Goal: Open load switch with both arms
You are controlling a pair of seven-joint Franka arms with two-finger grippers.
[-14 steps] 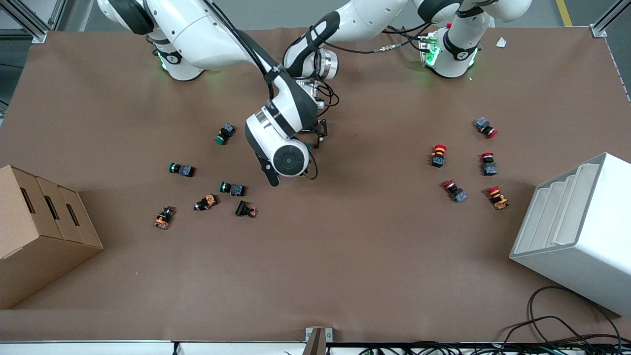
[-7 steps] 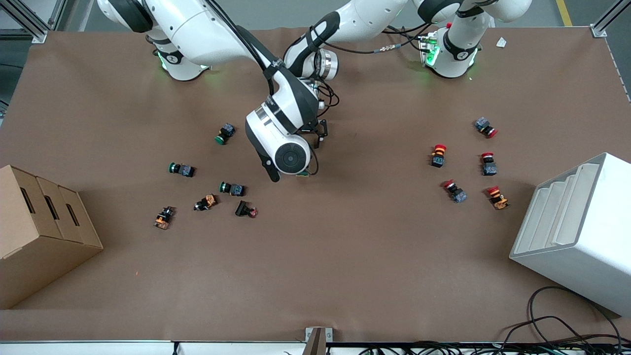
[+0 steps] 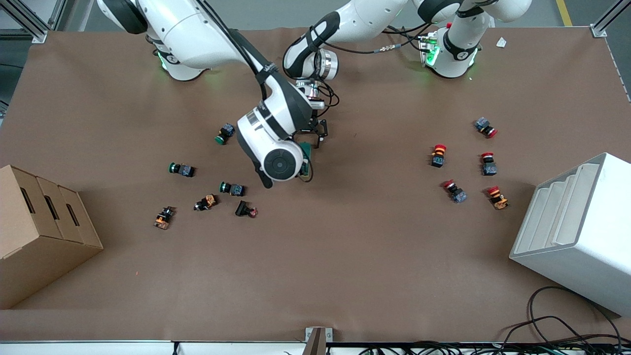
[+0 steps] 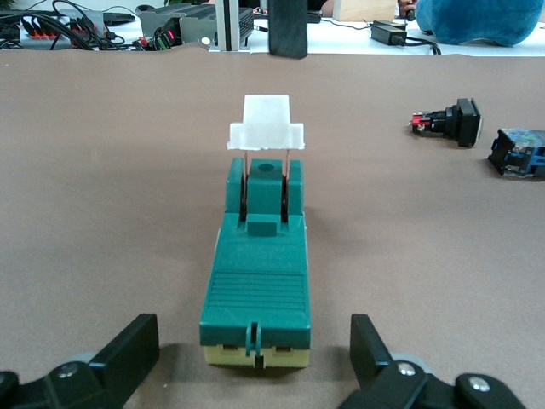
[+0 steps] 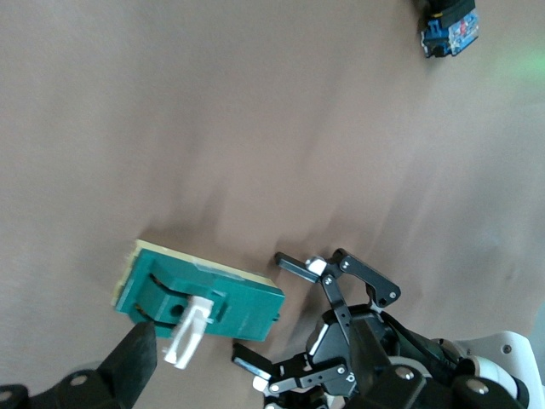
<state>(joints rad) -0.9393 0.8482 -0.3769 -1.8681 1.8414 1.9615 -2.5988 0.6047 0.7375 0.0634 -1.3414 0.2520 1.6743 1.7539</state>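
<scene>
Black cables [image 3: 567, 315] lie at the table [image 3: 345, 256] edge, nearest the front camera and well nearer than the load switch [image 3: 306, 157]. A cardboard box [image 3: 44, 227] sits toward the right arm's end from the switch, and a white rack [image 3: 577, 231] toward the left arm's end; both are nearer the camera and well apart from it. A loose group of green-capped and orange push buttons [image 3: 231, 188] is a bit nearer than the switch on the right arm's side. Red-capped buttons [image 3: 453, 190] lie well off on the left arm's side. The switch lies flat mid-table, half hidden under the right arm's wrist, its white lever [image 4: 266, 128] upright at the end nearer the camera. The right gripper [image 4: 288, 30] is over that lever end and spread. Its one visible finger [image 5: 136, 358] is well above the switch, not touching the lever. The left gripper [image 3: 319, 134] is low at the switch's other end, jaws wide, one finger [image 4: 136, 341] on each side, apart from the body. One more green button [image 3: 224, 133] lies level with it, toward the right arm's end.
</scene>
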